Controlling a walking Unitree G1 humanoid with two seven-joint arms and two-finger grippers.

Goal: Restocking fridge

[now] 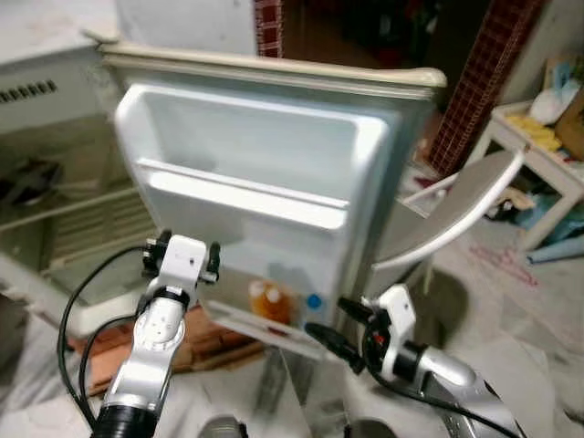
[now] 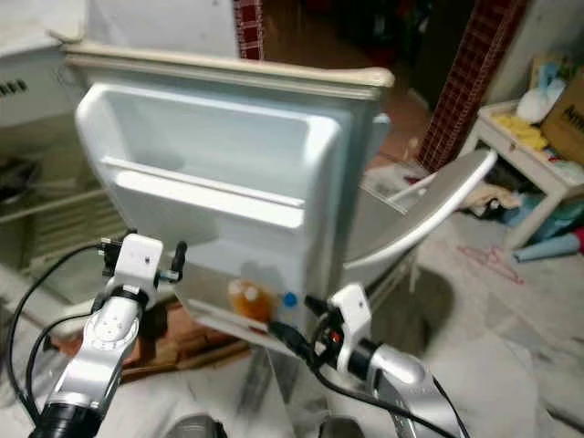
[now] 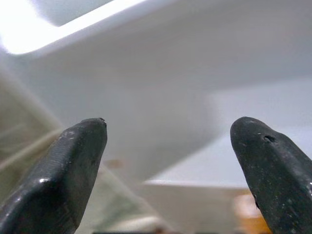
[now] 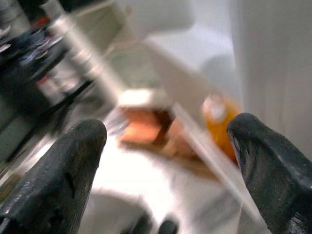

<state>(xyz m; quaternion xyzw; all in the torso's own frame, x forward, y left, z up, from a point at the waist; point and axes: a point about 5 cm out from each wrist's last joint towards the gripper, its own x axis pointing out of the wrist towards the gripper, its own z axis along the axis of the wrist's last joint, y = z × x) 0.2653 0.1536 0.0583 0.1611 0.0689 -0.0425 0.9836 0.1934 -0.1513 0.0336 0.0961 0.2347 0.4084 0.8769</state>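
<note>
fridge door [image 1: 274, 173]: one, swung open, two shelves | orange bottles [image 1: 265, 299]: two, standing at the right end of the door's bottom shelf | left gripper [image 3: 168, 141]: fingers spread wide, empty, near the door's left edge | right gripper [image 4: 168, 146]: fingers wide apart, empty, just right of the bottles

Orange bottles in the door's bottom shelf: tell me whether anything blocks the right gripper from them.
Partly. The orange bottles sit behind the door shelf's front rail, which lies between them and the open right gripper; access looks clear from above.
</note>
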